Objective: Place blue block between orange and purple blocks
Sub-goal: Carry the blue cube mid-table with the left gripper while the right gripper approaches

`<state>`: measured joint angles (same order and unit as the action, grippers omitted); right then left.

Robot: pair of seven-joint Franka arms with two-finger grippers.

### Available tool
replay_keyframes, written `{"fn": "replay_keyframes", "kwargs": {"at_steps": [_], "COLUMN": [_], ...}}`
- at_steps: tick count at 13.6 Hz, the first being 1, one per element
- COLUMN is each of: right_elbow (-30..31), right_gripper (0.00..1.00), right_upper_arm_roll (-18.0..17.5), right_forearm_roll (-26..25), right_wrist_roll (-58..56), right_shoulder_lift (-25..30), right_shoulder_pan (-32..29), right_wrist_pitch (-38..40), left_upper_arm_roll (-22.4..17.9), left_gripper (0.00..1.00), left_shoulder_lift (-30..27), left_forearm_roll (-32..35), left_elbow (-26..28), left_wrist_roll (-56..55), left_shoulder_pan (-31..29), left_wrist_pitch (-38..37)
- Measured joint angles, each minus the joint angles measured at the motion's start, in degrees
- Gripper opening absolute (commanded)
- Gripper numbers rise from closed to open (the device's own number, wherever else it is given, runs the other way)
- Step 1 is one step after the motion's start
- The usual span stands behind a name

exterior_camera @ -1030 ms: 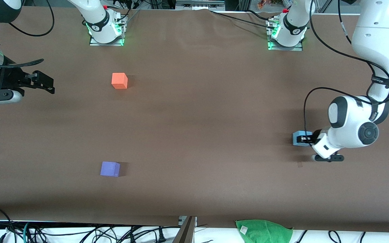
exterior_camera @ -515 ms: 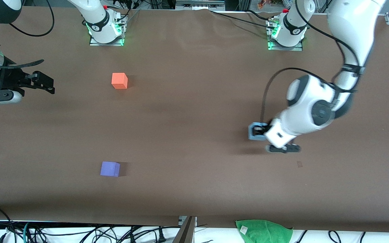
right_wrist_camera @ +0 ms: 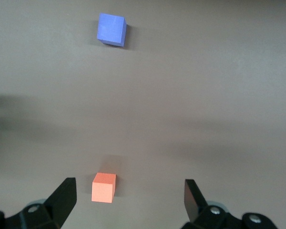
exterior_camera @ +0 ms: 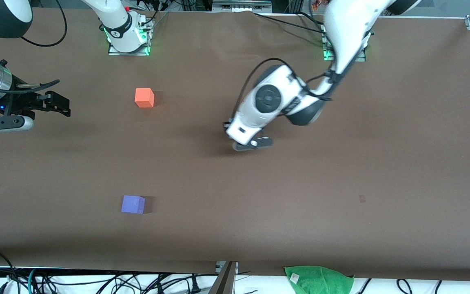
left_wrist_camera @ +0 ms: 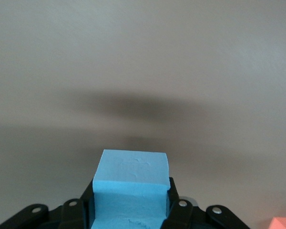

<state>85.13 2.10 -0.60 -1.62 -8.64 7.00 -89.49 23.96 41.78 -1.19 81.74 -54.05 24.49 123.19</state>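
Left gripper (left_wrist_camera: pixel 131 217) was clamped on the blue block (left_wrist_camera: pixel 130 191), level and square, over mid-table (exterior_camera: pixel 382 122). Right gripper (right_wrist_camera: pixel 128 198) waited, fingers apart, above the orange block (right_wrist_camera: pixel 104 187); purple block (right_wrist_camera: pixel 110 29) well apart

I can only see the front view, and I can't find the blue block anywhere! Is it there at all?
Observer: Yes. The left wrist view shows the blue block gripped by the left hand. The arm hides it from you.
Operator: Is the other hand holding something too?
Observer: No. The right wrist view shows the right hand open and holding nothing.
Operator: Can that camera see the other blocks?
Observer: Yes. The orange block and the purple block both show in its picture, lying well apart on the table.
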Motion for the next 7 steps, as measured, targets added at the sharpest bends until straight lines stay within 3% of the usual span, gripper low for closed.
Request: {"fn": "replay_keyframes", "kwargs": {"at_steps": [3,4,5,6,7], "right_elbow": [0.08,0.09,0.09,0.09,0.09], "right_gripper": [1.0,1.0,1.0,1.0,1.0], "right_upper_arm_roll": [0.0,0.01,0.01,0.01,0.01], "right_forearm_roll": [0.0,-0.01,-0.1,-0.4,-0.76], "right_wrist_roll": [0.0,0.0,0.0,0.0,0.0], "right_shoulder_lift": [-1.12,-1.54,-1.83,-2.01,-2.12], "right_shoulder_pan": [-0.03,-0.06,-0.07,-0.06,-0.06], "right_wrist_pitch": [0.03,0.03,0.03,0.03,0.03], "left_upper_arm_roll": [-2.33,-4.29,-7.27,-9.95,-11.65], "left_gripper": [0.0,0.05,0.29,0.75,1.0], "left_shoulder_lift": [6.28,7.95,9.4,10.35,10.57], "left_forearm_roll": [0.0,0.0,0.0,0.0,0.0], "left_elbow": [-4.07,-4.5,-4.9,-5.29,-5.83], "left_wrist_roll": [-4.47,-5.52,-6.15,-6.37,-6.53], "left_shoulder_pan": [7.47,10.03,12.99,15.5,17.13], "left_wrist_pitch": [9.53,11.87,13.28,13.96,14.24]}}
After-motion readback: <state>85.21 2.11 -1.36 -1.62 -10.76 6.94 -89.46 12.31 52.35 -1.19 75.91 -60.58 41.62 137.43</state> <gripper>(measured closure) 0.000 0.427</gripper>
